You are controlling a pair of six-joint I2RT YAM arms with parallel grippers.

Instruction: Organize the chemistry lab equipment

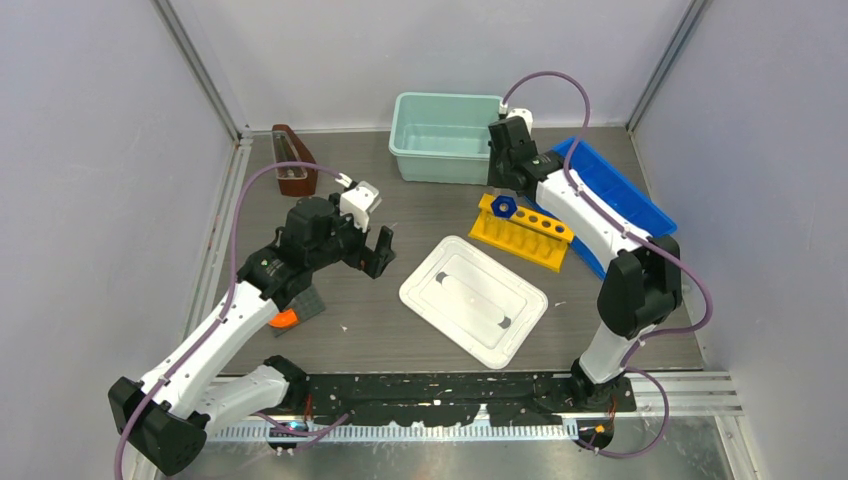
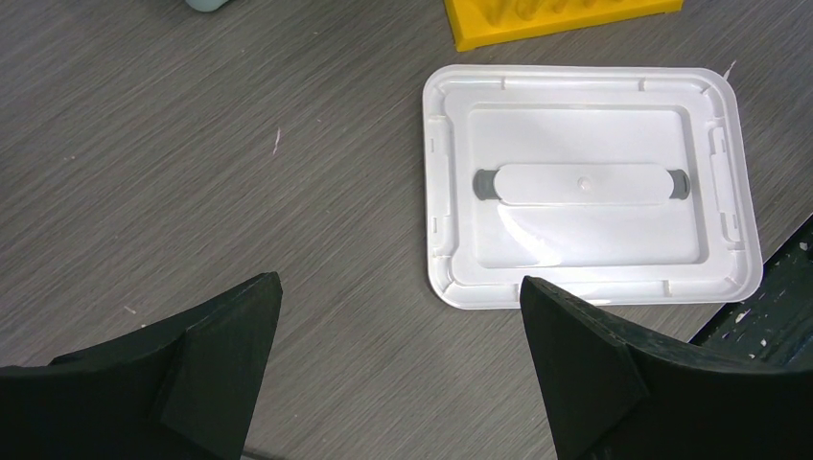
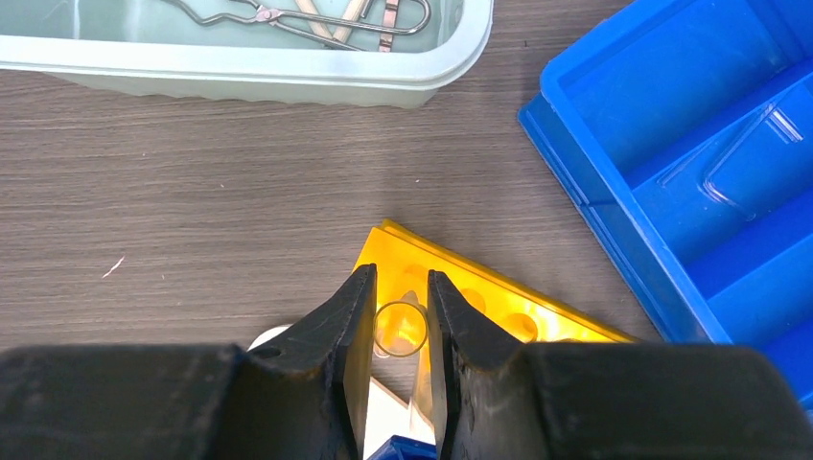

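Fingers [image 3: 336, 326] of the right gripper [image 3: 400, 278] pinch a thin clear glass tube [image 3: 400, 331], seen end-on, long axis running down the fingers toward the yellow plastic holed rack [image 3: 479, 287] right of the table's [image 3: 192, 192] middle. Racking looks underway; next, opening the jaws to release the tube. Left gripper [image 2: 400, 283] hangs wide, empty.

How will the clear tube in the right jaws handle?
Likely fragile and slick: the clear tube looks like thin glass. Its round rim suggests it would roll if the right gripper jaws released it beside the yellow rack.
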